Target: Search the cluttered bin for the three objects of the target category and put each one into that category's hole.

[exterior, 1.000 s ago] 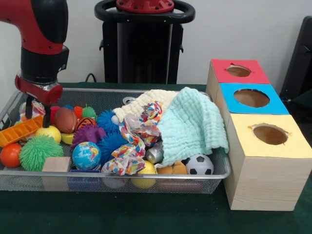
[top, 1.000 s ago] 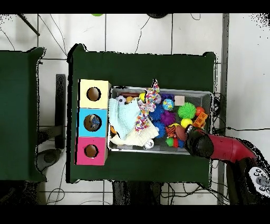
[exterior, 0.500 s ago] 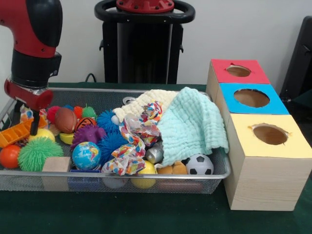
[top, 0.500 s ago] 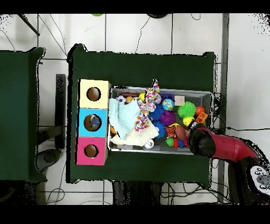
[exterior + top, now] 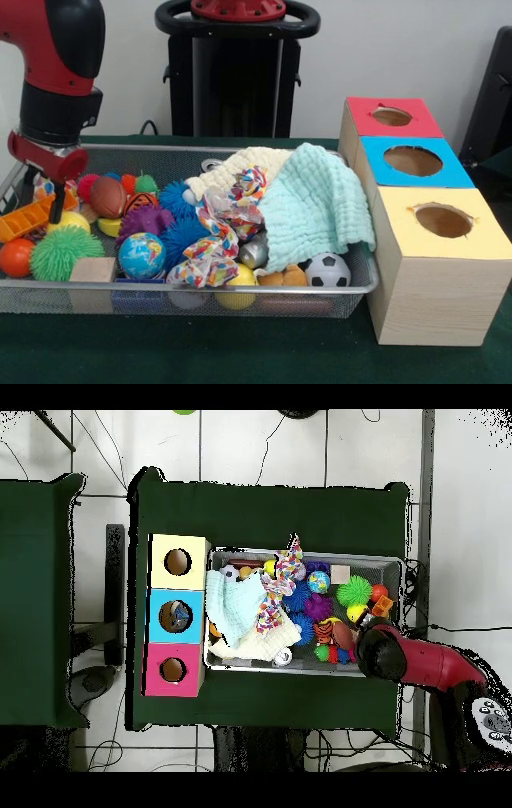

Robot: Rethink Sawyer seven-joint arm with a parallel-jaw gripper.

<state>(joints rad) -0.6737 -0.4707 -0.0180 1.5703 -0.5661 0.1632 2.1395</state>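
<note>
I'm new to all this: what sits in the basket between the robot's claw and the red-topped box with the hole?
In the front view, between the gripper and the red-topped box lie a brown ball, blue spiky balls, dotted paper, and cream and mint cloths.

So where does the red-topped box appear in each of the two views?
Front view: the red-topped box is at upper right, farthest of the three boxes.
Overhead view: the red-topped box is at lower left, lowest of the three.
Shared landmark: the blue-topped box touches it in both.
</note>
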